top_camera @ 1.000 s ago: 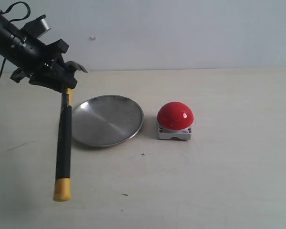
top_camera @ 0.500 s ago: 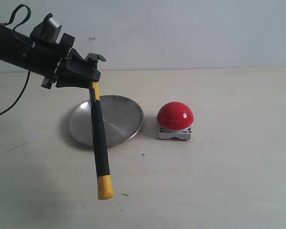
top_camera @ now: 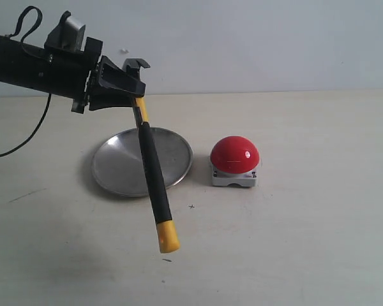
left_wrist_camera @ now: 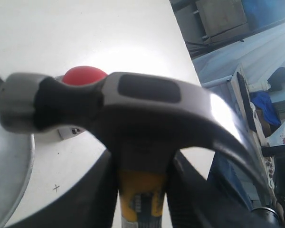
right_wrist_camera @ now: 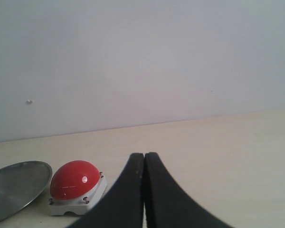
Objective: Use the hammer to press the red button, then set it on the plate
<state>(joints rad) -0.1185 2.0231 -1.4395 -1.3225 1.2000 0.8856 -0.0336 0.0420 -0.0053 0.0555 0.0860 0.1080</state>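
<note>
Steel-headed hammer (left_wrist_camera: 142, 95), right claw (right_wrist_camera: 144, 157) closed

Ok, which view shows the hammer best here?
The exterior view: the hammer hangs full length from the left gripper, yellow tip lowest. The left wrist view shows only its head and upper handle, close up; the right wrist view shows none of it.
</note>
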